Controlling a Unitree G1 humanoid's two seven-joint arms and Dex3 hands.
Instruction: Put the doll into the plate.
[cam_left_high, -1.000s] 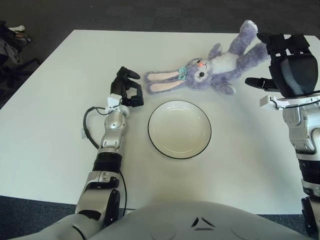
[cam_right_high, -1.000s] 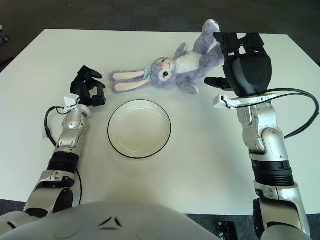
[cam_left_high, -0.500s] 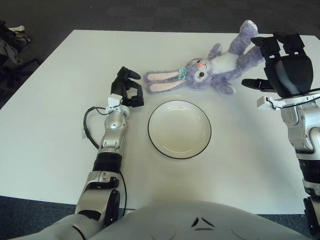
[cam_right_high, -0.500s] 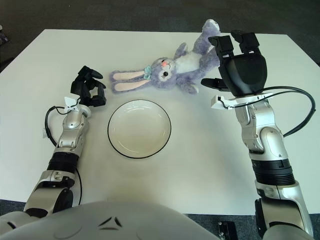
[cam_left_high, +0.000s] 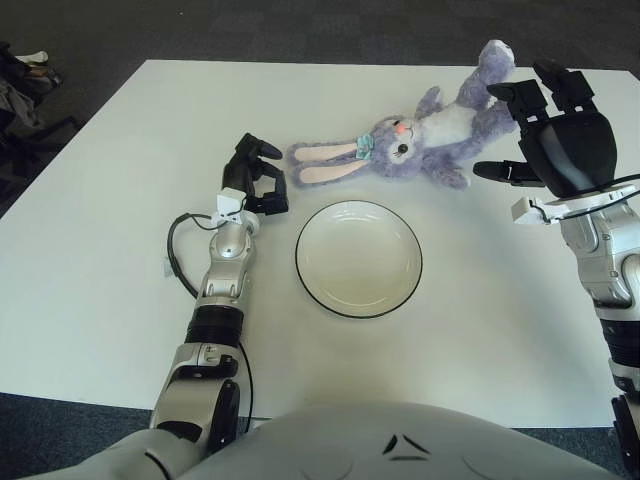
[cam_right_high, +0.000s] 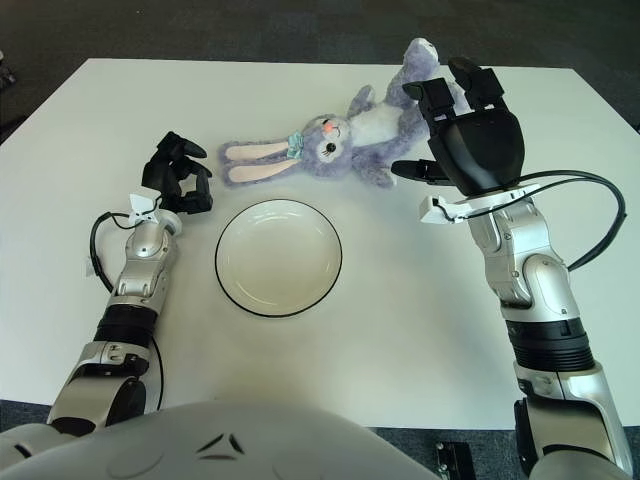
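So: white counter (cam_left_high: 90, 250) fills most of the view, dark floor around its far and left edges. Doll (cam_left_high: 420, 128), a purple plush rabbit, lies on the counter at far centre-right, long ears pointing left, legs angled up toward the far right. It sits wholly outside the plate (cam_left_high: 358, 258), just beyond the plate's far rim, not touching it. Plate is white with a dark rim, round, near centre of the counter, nothing in it.

Right hand (cam_right_high: 462, 125) is raised at the doll's right end, back of the palm toward the camera, fingers spread wide and holding nothing. Two fingers (cam_right_high: 430, 95) overlap the doll's leg area in view, thumb sticks out left toward the doll's lower body. Cannot tell whether any finger actually touches the plush.

Left hand (cam_left_high: 258, 178) shows left of the plate, near the tips of the doll's ears but apart from them, fingers curled in, holding nothing. Black cable (cam_left_high: 178, 250) loops off the left forearm over the counter.
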